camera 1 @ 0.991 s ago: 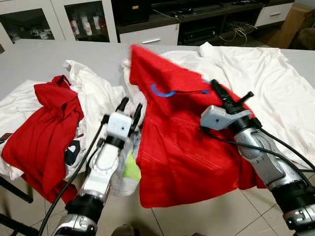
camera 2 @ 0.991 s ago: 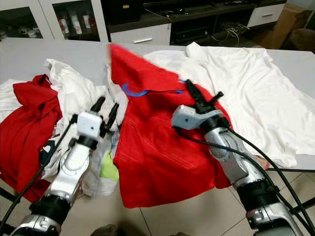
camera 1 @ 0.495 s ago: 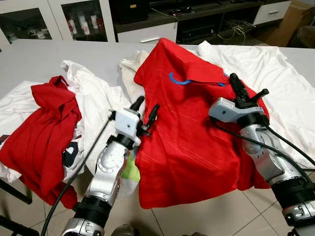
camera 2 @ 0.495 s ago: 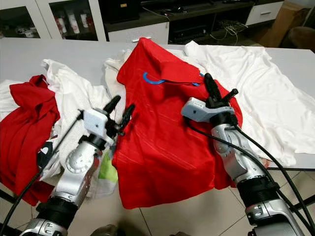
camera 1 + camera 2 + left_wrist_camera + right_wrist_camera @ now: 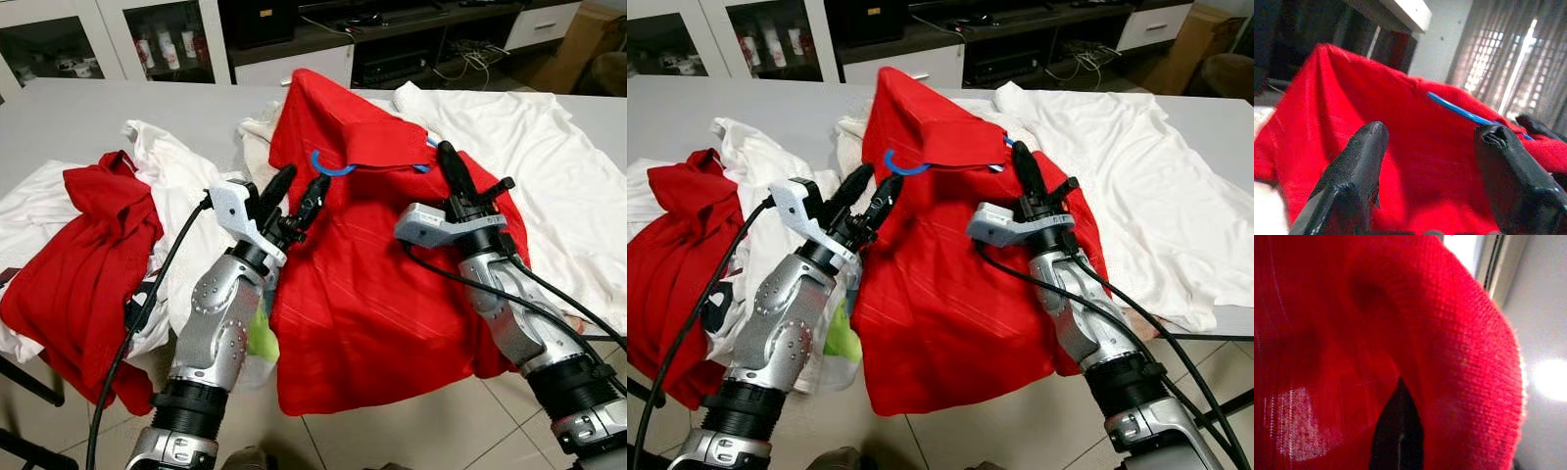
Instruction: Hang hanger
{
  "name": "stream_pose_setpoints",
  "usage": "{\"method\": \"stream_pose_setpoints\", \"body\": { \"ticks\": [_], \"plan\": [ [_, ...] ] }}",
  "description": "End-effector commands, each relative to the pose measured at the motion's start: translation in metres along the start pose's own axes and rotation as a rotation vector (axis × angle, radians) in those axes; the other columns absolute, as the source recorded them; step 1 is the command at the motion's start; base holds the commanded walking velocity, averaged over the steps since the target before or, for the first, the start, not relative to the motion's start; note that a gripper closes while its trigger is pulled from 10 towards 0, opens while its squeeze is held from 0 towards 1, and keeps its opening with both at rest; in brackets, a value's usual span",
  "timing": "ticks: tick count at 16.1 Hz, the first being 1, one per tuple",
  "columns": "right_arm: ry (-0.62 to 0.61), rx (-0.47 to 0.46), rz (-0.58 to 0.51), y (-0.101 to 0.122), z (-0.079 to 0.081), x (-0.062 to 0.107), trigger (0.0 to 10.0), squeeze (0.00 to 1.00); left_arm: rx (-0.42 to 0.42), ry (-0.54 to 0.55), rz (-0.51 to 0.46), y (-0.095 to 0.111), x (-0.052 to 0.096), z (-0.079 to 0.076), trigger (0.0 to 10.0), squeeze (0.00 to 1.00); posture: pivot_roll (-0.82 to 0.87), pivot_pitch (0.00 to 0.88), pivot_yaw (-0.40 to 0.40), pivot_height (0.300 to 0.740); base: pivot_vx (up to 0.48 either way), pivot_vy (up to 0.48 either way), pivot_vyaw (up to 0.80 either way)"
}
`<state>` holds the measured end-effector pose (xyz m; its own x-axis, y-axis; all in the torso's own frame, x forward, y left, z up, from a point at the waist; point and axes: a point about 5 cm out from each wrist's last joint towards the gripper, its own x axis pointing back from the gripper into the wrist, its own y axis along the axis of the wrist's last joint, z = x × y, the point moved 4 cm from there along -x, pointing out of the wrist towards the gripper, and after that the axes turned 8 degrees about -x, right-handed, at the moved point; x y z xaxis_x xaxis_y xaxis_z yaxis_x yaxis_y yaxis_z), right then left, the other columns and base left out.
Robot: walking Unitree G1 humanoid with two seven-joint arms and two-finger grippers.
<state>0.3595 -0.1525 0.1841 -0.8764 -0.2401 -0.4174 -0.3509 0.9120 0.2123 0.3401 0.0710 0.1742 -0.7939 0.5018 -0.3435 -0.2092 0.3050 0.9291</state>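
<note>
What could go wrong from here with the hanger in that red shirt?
1. The blue hanger shows just a hook and a tip; the rest is under cloth, so the left gripper, jaws open near the hook, may pinch fabric instead.
2. The red shirt drapes over the table edge and could slide off if tugged.
3. The right gripper is gripping the shirt's edge and may snag.
</note>
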Motion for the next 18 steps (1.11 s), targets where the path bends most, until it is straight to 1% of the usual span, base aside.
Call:
{"method": "stream_pose_setpoints", "body": {
  "ticks": [1, 2, 3, 4, 6, 8, 9, 11, 12, 13, 14, 16, 18],
  "plan": [
    [-0.033, 0.021, -0.028, 0.005, -0.005, 0.001, 10.0, 0.00, 0.025, -0.039, 0.004, 0.002, -0.002, -0.006, 10.0, 0.00, 0.07, 0.004, 0.017, 0.740, 0.000, 0.000, 0.00],
    [-0.067, 0.039, -0.048, 0.009, -0.008, 0.002, 10.0, 0.00, 0.081, -0.047, 0.025, 0.000, -0.002, -0.008, 10.0, 0.00, 0.07, 0.003, 0.020, 0.740, 0.000, 0.000, 0.00],
    [-0.081, 0.047, -0.060, 0.012, -0.010, 0.002, 10.0, 0.00, 0.104, -0.048, 0.025, 0.000, -0.002, -0.009, 10.0, 0.00, 0.07, 0.003, 0.020, 0.740, 0.000, 0.000, 0.00],
    [-0.099, 0.060, -0.080, 0.017, -0.011, 0.002, 10.0, 0.00, 0.145, -0.057, 0.028, 0.001, -0.004, -0.010, 10.0, 0.00, 0.07, 0.001, 0.022, 0.740, 0.000, 0.000, 0.00],
    [-0.106, 0.077, -0.092, 0.020, -0.009, 0.003, 10.0, 0.00, 0.187, -0.073, 0.018, 0.006, -0.007, -0.013, 10.0, 0.00, 0.08, 0.000, 0.021, 0.740, 0.000, 0.000, 0.00],
    [-0.107, 0.090, -0.089, 0.019, -0.006, 0.004, 10.0, 0.00, 0.253, -0.104, 0.015, 0.010, -0.007, -0.017, 10.0, 0.00, 0.08, 0.000, 0.019, 0.740, 0.000, 0.000, 0.00],
    [-0.108, 0.095, -0.086, 0.017, -0.006, 0.005, 10.0, 0.00, 0.260, -0.121, 0.022, 0.010, -0.006, -0.019, 10.0, 0.00, 0.08, 0.000, 0.017, 0.740, 0.000, 0.000, 0.00],
    [-0.108, 0.098, -0.080, 0.015, -0.005, 0.005, 10.0, 0.00, 0.261, -0.118, 0.021, 0.011, -0.004, -0.019, 10.0, 0.00, 0.08, 0.000, 0.014, 0.740, 0.000, 0.000, 0.00],
    [-0.107, 0.098, -0.081, 0.015, -0.005, 0.005, 10.0, 0.00, 0.264, -0.107, 0.016, 0.011, -0.004, -0.018, 10.0, 0.00, 0.08, 0.000, 0.012, 0.740, 0.000, 0.000, 0.00],
    [-0.107, 0.098, -0.082, 0.014, -0.005, 0.006, 10.0, 0.00, 0.285, -0.071, 0.004, 0.013, -0.004, -0.011, 10.0, 0.00, 0.08, 0.000, 0.011, 0.740, 0.000, 0.000, 0.00],
    [-0.104, 0.101, -0.081, 0.013, -0.004, 0.007, 10.0, 0.00, 0.292, -0.067, -0.003, 0.015, -0.005, -0.010, 10.0, 0.00, 0.08, 0.000, 0.009, 0.740, 0.000, 0.000, 0.00],
    [-0.085, 0.095, -0.048, 0.007, 0.002, 0.009, 10.0, 0.00, 0.292, -0.091, -0.003, 0.018, -0.005, -0.013, 10.0, 0.00, 0.08, 0.000, 0.006, 0.740, 0.000, 0.000, 0.00],
    [-0.084, 0.074, -0.017, 0.002, 0.002, 0.009, 10.0, 0.00, 0.296, -0.098, -0.002, 0.017, -0.005, -0.015, 10.0, 0.00, 0.08, 0.000, 0.008, 0.740, 0.000, 0.000, 0.00]
  ]
}}
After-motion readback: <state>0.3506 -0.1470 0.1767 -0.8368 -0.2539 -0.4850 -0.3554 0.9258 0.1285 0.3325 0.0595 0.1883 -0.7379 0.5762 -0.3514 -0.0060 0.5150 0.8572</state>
